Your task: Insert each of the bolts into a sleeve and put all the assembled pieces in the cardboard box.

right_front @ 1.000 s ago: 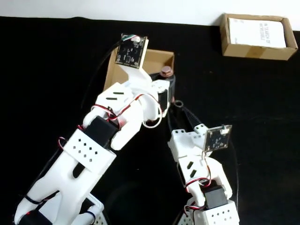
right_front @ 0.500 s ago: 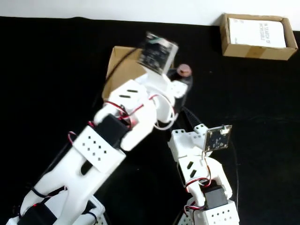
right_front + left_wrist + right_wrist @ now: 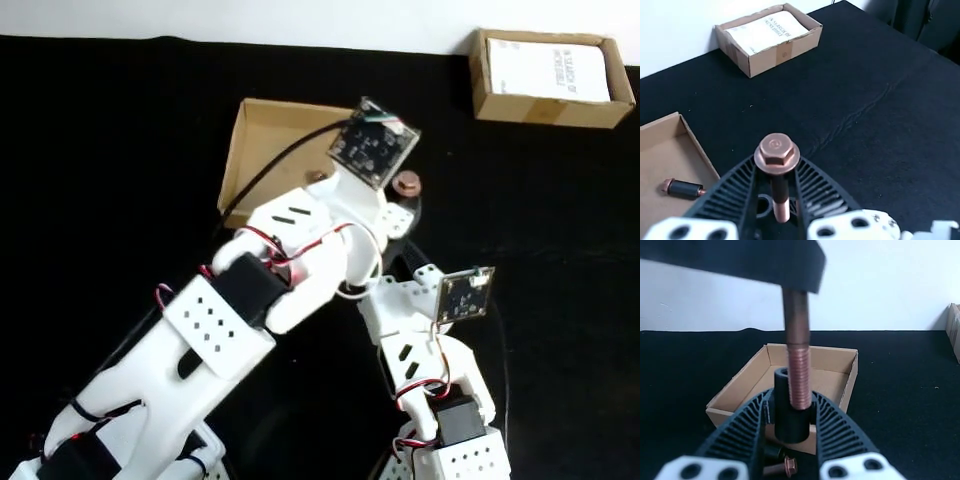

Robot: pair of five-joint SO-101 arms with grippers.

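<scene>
My left gripper (image 3: 776, 167) is shut on a copper bolt (image 3: 776, 152) by its shank, head up. In the high view that bolt (image 3: 407, 183) hangs just right of the open cardboard box (image 3: 262, 135). My right gripper (image 3: 790, 407) is shut on an upright black sleeve (image 3: 785, 427). The bolt's threaded shank (image 3: 798, 375) comes down beside the sleeve's top opening and overlaps its near side; I cannot tell whether it is inside. One assembled piece (image 3: 682, 188) lies in the box (image 3: 690, 137).
A loose bolt (image 3: 782, 467) lies on the black table under the right gripper. A second cardboard box (image 3: 550, 78) with white paper sits at the far right corner. The left arm (image 3: 270, 290) crosses above the right arm (image 3: 430, 330).
The left arm has swung right, away from above the cardboard box, carrying the bolt to over the right gripper. The right arm has stayed still.
</scene>
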